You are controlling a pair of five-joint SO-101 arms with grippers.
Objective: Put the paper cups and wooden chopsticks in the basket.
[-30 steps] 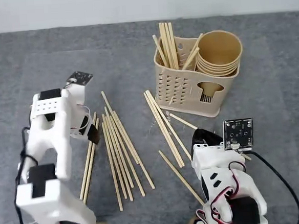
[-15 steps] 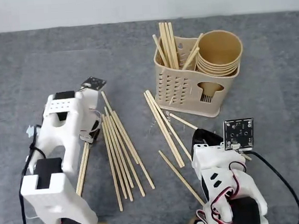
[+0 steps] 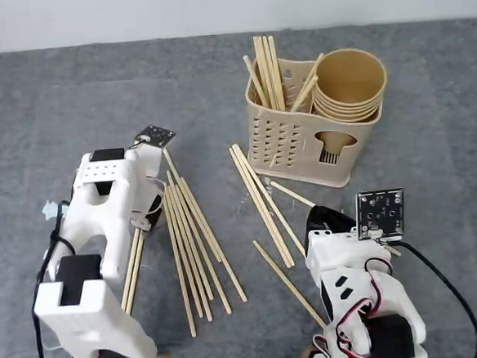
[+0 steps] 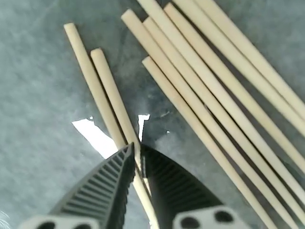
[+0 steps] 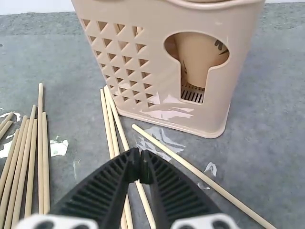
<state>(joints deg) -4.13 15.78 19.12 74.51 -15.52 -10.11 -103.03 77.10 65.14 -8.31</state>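
Note:
A beige basket stands at the back right with stacked paper cups and several wooden chopsticks in it. Loose chopsticks lie fanned on the grey mat, with another bundle nearer the basket. My left gripper is low over the leftmost pair, shut on one chopstick that runs between its fingers. My right gripper is shut with nothing in it, well above the chopsticks in front of the basket. A cup shows through the basket's cutout.
A single chopstick lies diagonally in front of the right arm, and another slants by the basket's base. The mat's left and far sides are open. A pale wall runs along the back.
The left arm has swung right and lowered onto the leftmost chopsticks. The right arm has stayed still.

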